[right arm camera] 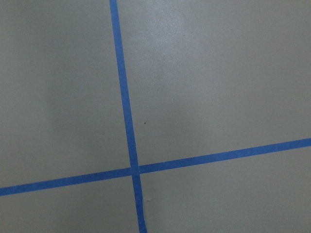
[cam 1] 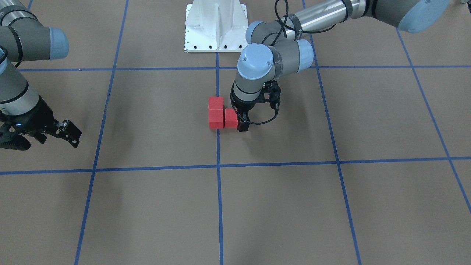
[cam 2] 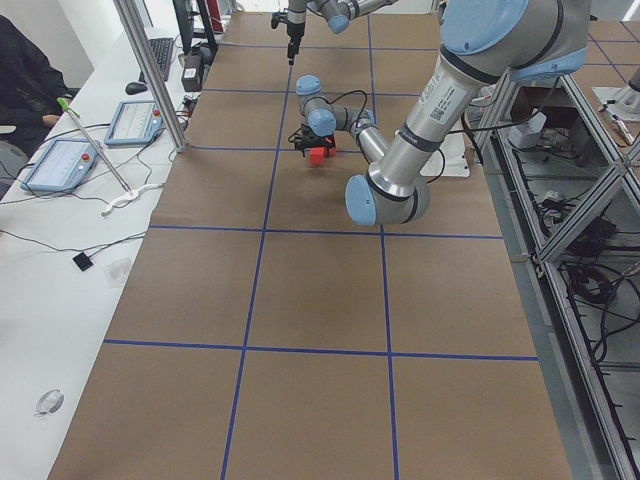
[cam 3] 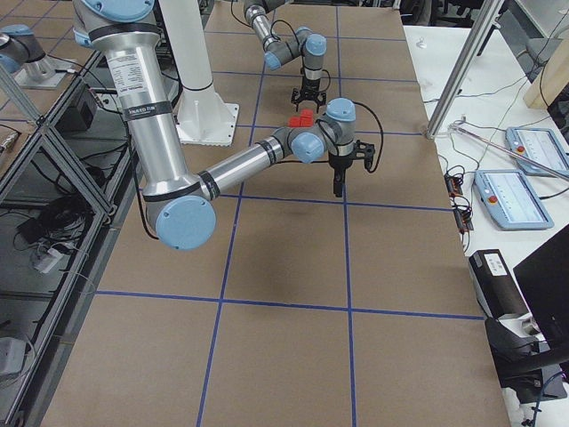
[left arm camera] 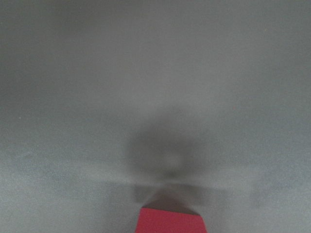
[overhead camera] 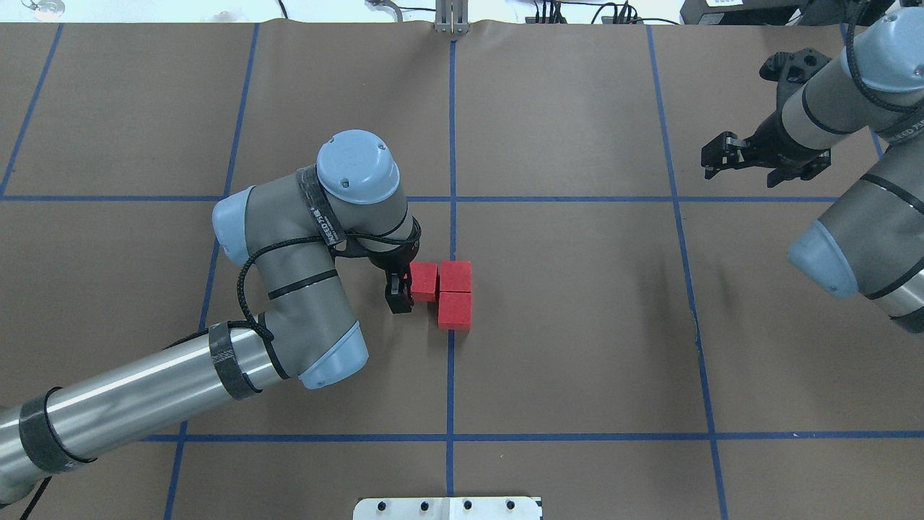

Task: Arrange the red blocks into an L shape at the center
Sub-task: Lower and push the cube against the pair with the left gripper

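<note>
Three red blocks lie touching in an L at the table's center: one (overhead camera: 424, 282) on the left, one (overhead camera: 455, 276) beside it and one (overhead camera: 455, 310) nearer the robot. They also show in the front view (cam 1: 216, 118). My left gripper (overhead camera: 398, 295) stands low against the outer side of the left block (cam 1: 231, 118). Its jaws look parted with that block's outer edge between them. The left wrist view is blurred, with a red block (left arm camera: 170, 221) at its bottom edge. My right gripper (overhead camera: 718, 155) hangs open and empty, far to the right of the blocks.
The brown table cover carries a blue tape grid (overhead camera: 452, 180). The robot's white base plate (cam 1: 216, 25) sits at the table's robot-side edge. The right wrist view shows only a grid crossing (right arm camera: 133, 170). Tablets and cables lie on a side bench (cam 2: 70, 160).
</note>
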